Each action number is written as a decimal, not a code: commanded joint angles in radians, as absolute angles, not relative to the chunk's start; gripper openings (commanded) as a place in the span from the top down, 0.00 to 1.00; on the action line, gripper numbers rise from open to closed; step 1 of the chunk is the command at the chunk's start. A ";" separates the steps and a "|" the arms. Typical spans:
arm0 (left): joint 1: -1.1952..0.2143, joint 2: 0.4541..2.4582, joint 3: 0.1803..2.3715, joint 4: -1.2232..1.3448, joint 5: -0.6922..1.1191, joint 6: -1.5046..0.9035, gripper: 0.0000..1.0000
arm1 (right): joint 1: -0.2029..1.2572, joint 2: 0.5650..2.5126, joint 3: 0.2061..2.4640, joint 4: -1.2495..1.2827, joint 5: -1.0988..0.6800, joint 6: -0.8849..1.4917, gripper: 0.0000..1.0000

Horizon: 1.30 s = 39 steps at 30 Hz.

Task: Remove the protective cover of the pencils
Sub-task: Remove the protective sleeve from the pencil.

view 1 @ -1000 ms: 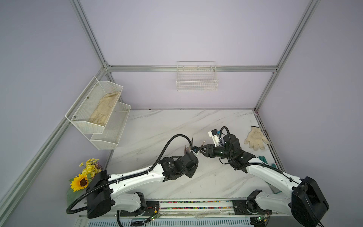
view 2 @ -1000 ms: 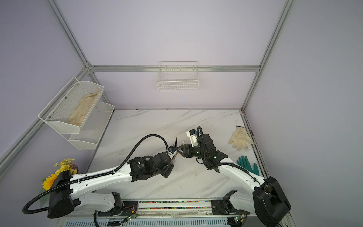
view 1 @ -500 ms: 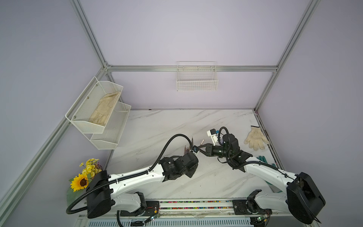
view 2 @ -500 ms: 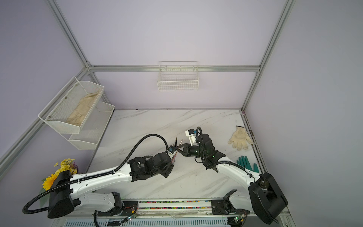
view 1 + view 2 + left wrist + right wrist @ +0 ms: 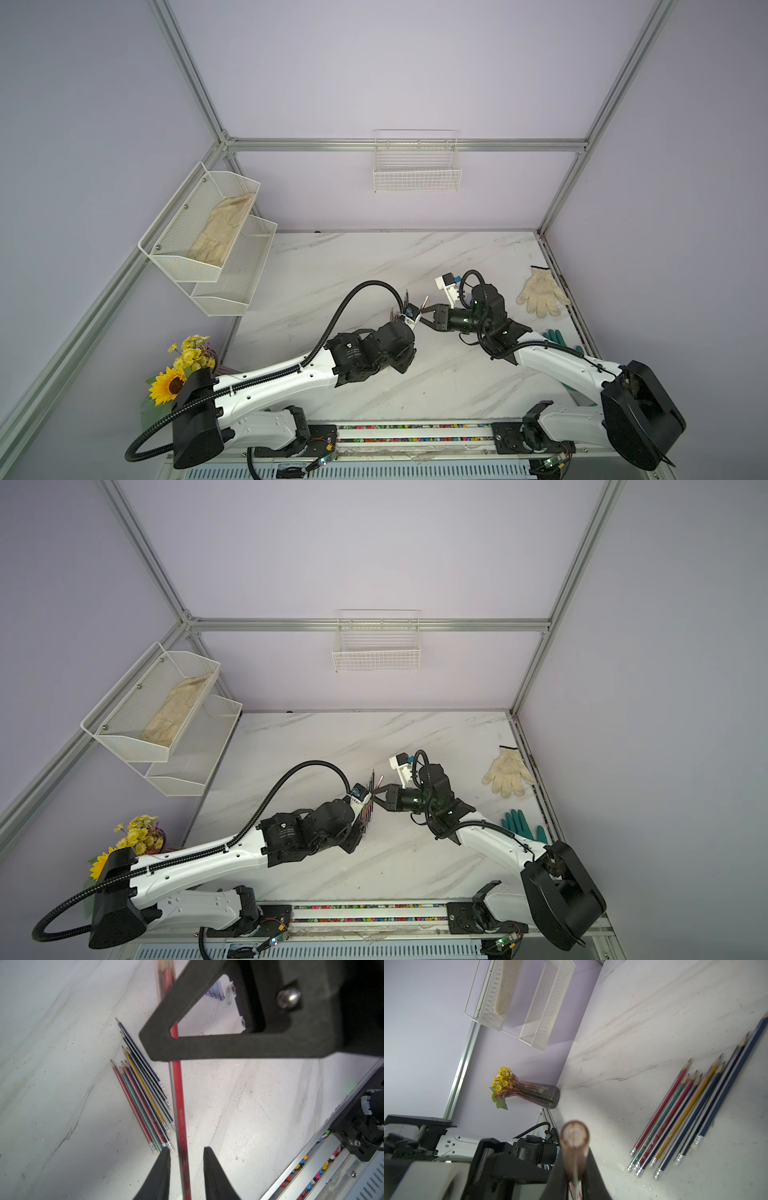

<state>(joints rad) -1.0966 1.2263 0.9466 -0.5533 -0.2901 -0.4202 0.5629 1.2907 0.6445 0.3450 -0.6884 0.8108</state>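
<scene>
- Pencil [image 5: 180,1109], slim and red with a grey side stripe, hangs in the air above the worktop. Its shaft runs from between the left fingers up to the right fingers.
- Its far end sits inside a clear, pink-tinted plastic tube cover [image 5: 574,1136]. The right gripper [image 5: 574,1159] has its black fingers clamped on that cover.
- The left gripper [image 5: 186,1149] has its black fingers apart, and a gap shows on each side of the shaft.
- A row of loose pencils [image 5: 143,1093] with navy, red, teal and yellow shafts lies on the white marble worktop [image 5: 353,266] below both sets of fingers. They lie side by side, their sharpened tips bare, each with a metal band and eraser at the other end.
- A few small clear tubes [image 5: 216,991], some tinted blue, lie together on the worktop beyond the right fingers. They show through the triangular opening of one right finger.
- A white knitted glove [image 5: 540,297] and a teal rubber glove [image 5: 517,825] lie well apart from the fingers, out past the right arm.
- A ribbed glass vase of yellow flowers [image 5: 529,1093] stands at the worktop's edge on the left arm's side, below a white two-tier mesh shelf [image 5: 208,232] that holds a cream glove.
- A white wire basket [image 5: 417,166] hangs on the back wall.
</scene>
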 commanded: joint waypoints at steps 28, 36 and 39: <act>-1.101 1.267 0.975 -0.520 -0.257 -0.436 0.75 | 0.466 1.236 0.616 0.458 -0.782 0.904 1.00; -1.102 1.283 1.005 -0.521 -0.228 -0.417 0.85 | 0.466 1.241 0.587 0.475 -0.774 0.913 1.00; -1.102 1.280 1.009 -0.522 -0.228 -0.419 0.84 | 0.467 1.244 0.582 0.480 -0.772 0.914 1.00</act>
